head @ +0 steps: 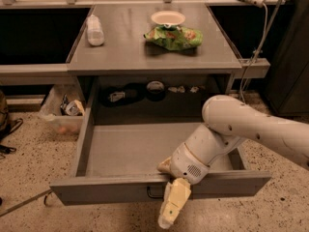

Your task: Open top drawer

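Observation:
The top drawer (pixel 96 193) is a wide grey metal tray under the grey table top (pixel 125 52), and it stands pulled far out toward me. Its inside floor (pixel 130 149) is bare but for a few small items at the back. A small black loop handle (pixel 153 194) sits at the centre of its flat front. My gripper (pixel 170 197) is at the drawer's front wall, just right of the handle. Its cream tip hangs down in front of the panel. My white arm (pixel 251 124) reaches in from the right, over the drawer's right front corner.
On the table top lie a white bottle (pixel 94 30), a white bowl (pixel 167 18) and a green chip bag (pixel 175 36). Dark small items (pixel 123 94) sit in the back of the drawer. A clear plastic bin (pixel 62 114) stands on the floor at left. A cable (pixel 256 47) hangs at right.

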Controlling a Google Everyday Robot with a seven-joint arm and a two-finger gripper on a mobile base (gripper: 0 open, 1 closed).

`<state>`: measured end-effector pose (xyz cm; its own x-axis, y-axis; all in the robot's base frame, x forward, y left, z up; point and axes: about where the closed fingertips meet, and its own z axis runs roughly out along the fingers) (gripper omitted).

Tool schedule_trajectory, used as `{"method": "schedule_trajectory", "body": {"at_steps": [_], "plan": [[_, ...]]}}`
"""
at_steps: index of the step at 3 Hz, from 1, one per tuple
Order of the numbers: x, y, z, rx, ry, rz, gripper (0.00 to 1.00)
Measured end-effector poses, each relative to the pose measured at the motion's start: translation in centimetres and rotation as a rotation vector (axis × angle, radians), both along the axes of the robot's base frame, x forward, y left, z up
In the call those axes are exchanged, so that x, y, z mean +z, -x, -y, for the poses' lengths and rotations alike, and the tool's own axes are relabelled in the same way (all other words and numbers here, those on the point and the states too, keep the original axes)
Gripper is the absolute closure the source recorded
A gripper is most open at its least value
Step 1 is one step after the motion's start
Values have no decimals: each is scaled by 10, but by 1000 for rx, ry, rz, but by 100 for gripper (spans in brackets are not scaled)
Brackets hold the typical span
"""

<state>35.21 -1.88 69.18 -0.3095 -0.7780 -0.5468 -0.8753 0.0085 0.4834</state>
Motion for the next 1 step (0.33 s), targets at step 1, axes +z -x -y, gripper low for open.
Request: {"method": "schedule_trajectory", "body": {"at_steps": [1], "plan": [[2, 25, 6, -38, -27, -28, 0]]}}
